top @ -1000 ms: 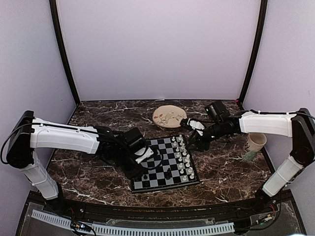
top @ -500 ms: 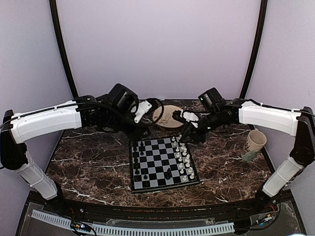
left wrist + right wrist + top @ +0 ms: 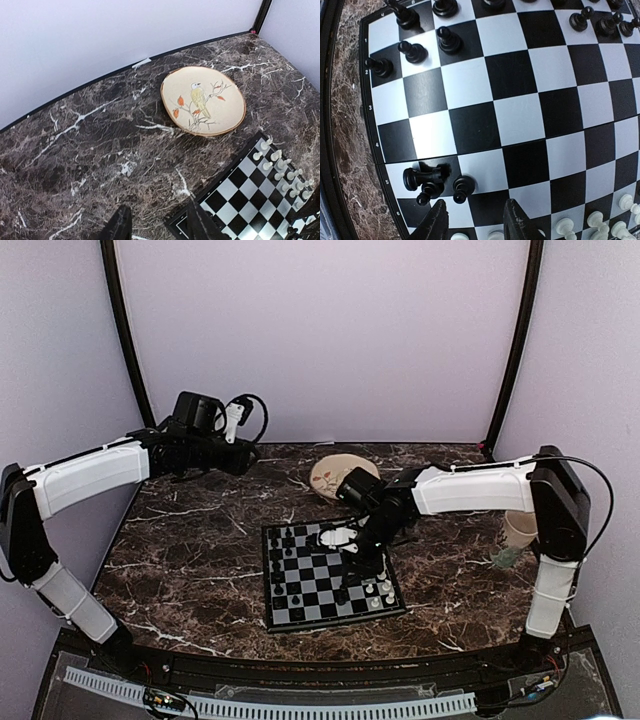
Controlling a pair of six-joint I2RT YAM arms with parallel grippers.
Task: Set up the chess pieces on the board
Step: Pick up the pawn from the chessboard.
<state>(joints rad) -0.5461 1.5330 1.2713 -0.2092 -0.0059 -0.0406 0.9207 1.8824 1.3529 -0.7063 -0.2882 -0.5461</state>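
From above, the board lies between the arms. The left gripper hangs well off its far-left corner, and the right gripper hovers over its right-hand squares, hiding some chess pieces. Left wrist: jaws apart and empty, with the plate beyond the board's far corner. Right wrist: jaws spread and empty, just beside toppled black pieces. These look like light, slick, tippy plastic — pinch across the stem. Fingertips are cut off; piece types are unclear.

Top camera's looking down from high at the near edge, wide over the board and plate. My left wrist view sits well up, sharing plate and board corner. Right wrist hugs the board, probably most of it.
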